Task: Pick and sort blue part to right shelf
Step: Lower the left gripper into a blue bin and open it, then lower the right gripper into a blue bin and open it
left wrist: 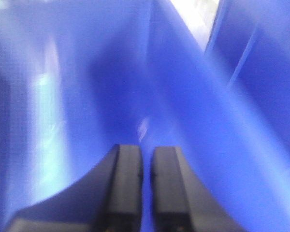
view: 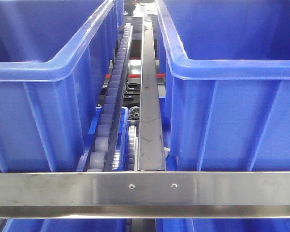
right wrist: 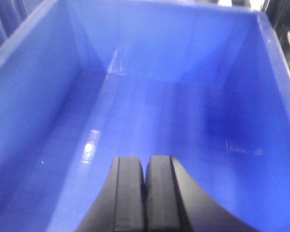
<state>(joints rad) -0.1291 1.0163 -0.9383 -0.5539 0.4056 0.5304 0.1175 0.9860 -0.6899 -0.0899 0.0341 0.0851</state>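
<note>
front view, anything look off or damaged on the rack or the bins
Nothing stands out. The two blue bins sit level on the rack, and the roller rail between them runs straight. No spill or damage shows.

Left wrist view blurred; bins (view: 232, 67) cut off by edges.

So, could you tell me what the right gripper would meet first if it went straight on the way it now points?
Most likely the bare floor of the blue bin. The right gripper, fingers together, points down into it, and nothing lies between; depth is hard to judge.
</note>
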